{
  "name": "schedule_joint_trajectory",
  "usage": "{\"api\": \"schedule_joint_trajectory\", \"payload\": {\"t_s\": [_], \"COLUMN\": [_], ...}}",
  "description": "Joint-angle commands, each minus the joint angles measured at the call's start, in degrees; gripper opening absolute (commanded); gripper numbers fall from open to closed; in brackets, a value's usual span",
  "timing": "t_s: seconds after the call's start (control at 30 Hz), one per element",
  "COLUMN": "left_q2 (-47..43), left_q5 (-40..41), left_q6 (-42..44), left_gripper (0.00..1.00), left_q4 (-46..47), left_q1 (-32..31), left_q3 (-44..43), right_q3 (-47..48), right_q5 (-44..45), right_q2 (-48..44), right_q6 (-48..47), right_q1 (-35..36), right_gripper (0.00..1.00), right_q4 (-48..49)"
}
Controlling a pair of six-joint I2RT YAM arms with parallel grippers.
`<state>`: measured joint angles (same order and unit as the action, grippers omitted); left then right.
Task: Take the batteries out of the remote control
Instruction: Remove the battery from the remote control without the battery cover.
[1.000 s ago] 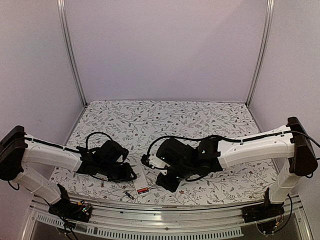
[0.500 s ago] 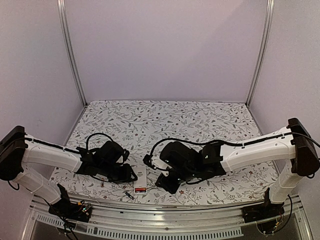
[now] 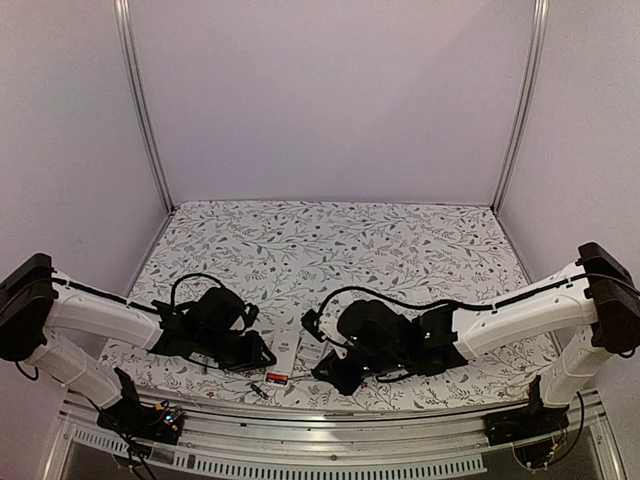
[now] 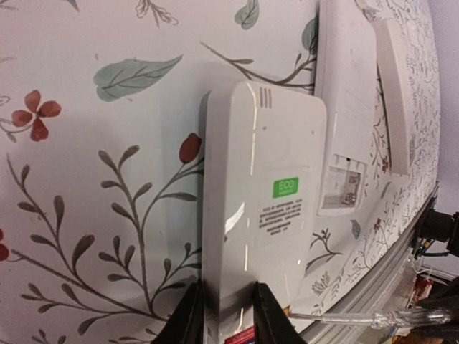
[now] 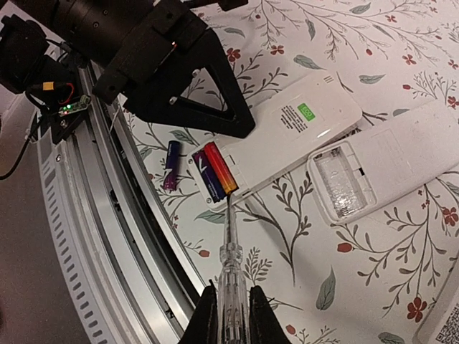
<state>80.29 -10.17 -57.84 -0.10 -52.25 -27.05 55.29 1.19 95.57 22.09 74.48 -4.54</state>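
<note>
The white remote control [image 5: 294, 132] lies back up near the table's front edge, its battery bay open toward the rail. Two batteries sit in the bay, one red-orange [image 5: 221, 168] and one dark [image 5: 208, 176]. Another dark purple battery [image 5: 171, 165] lies loose on the cloth beside it. My left gripper [image 4: 228, 315] is closing on the remote's [image 4: 262, 193] bay end, one finger at a long edge and the other over its back. My right gripper [image 5: 229, 294] is shut on a clear pen-like tool [image 5: 230, 251]. The tool's tip touches the end of the red-orange battery. From above, the remote [image 3: 284, 357] lies between both grippers.
A second white remote [image 5: 391, 161] with an empty open bay [image 5: 341, 185] lies right of the first, a loose white cover [image 4: 394, 93] beyond it. The metal front rail [image 5: 107, 215] and a small circuit board [image 5: 63, 109] run close behind the bay end.
The right gripper has turned but barely moved from its place. The left gripper and remote shifted slightly nearer the rail.
</note>
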Motion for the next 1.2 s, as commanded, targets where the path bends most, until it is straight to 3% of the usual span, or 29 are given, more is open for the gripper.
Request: {"api": "schedule_joint_trajectory", "payload": {"t_s": [0.0,0.23,1.17], "left_q2": [0.2,0.4,1.0], "left_q5": [-1.2,-1.4,-1.9], "left_q6": [-0.5,-0.9,-1.2], "left_gripper": [0.23,0.21,0.18], "left_q4": [-0.8,-0.8,1.9], "left_q1": [-1.2,-1.3,-1.5], "left_q3": [1.3,1.9,2.4], "right_q3": [-4.5,-7.9,-12.6], "right_q5": [6.1,8.7,1.6], "right_q2": [0.1,-1.6,-2.7], "right_q6": [6.1,10.4,17.0], "right_q1": [-0.1,-0.1,-1.2], "right_gripper": [0.00,0.00,0.00], "right_q4": [3.9,11.4,29.4]}}
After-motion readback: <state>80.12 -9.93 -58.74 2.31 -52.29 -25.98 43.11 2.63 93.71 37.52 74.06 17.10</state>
